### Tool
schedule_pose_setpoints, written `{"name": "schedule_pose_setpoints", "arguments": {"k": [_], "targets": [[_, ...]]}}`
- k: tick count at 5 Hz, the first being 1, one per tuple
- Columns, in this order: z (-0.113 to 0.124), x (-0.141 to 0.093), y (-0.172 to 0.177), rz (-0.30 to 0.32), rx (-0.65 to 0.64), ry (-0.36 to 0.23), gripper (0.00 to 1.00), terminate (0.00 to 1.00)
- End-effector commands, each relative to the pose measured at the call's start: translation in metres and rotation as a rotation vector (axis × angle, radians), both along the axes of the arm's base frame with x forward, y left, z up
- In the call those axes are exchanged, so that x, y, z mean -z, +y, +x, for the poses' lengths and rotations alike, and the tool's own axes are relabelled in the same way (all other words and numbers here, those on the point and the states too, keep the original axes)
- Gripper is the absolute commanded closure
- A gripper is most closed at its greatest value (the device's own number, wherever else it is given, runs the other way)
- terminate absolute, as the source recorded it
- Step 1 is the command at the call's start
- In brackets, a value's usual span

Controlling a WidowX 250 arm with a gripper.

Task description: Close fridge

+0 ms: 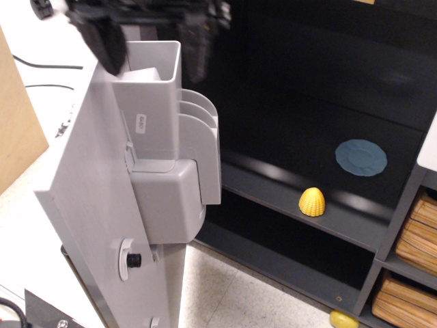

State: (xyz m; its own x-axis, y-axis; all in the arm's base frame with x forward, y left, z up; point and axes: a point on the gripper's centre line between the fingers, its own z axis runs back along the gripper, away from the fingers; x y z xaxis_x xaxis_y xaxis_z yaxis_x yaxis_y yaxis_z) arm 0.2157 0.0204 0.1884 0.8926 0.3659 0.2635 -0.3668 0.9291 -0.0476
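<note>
The fridge door (pixel 89 198) stands wide open at the left, its grey inner side with bins (pixel 174 157) facing me. The black shelved interior (pixel 307 123) is at the right. My gripper (pixel 150 48) is at the top left, blurred, just above the door's top bin. Its two dark fingers (pixel 106 41) are spread apart with nothing between them, one over the door panel and one over the inner side of the bin.
A yellow toy corn piece (pixel 313 202) lies on the middle fridge shelf. A blue plate (pixel 360 158) lies flat on the shelf. A grey shelf unit with wicker baskets (pixel 413 236) stands at the right. A yellow object (pixel 343 319) lies on the floor.
</note>
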Motion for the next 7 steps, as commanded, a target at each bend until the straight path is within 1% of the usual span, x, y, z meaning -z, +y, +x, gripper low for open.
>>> {"name": "schedule_pose_setpoints", "arguments": {"k": [1,2,3,4,5,6,7], "targets": [[-0.02,-0.01,0.021,0.04,-0.022,-0.032,0.0,0.0],[-0.024,0.005,0.025,0.048,-0.075,-0.018,0.0,0.0],[-0.024,0.025,0.016,0.043,-0.083,0.001,0.0,0.0],[-0.019,0.028,-0.001,-0.064,-0.04,-0.09,0.0,0.0],[-0.008,0.021,-0.019,-0.117,-0.042,-0.195,0.0,0.0],[0.015,0.018,-0.04,-0.133,-0.104,-0.201,0.0,0.0],[0.049,0.01,-0.068,-0.16,-0.13,-0.184,0.0,0.0]]}}
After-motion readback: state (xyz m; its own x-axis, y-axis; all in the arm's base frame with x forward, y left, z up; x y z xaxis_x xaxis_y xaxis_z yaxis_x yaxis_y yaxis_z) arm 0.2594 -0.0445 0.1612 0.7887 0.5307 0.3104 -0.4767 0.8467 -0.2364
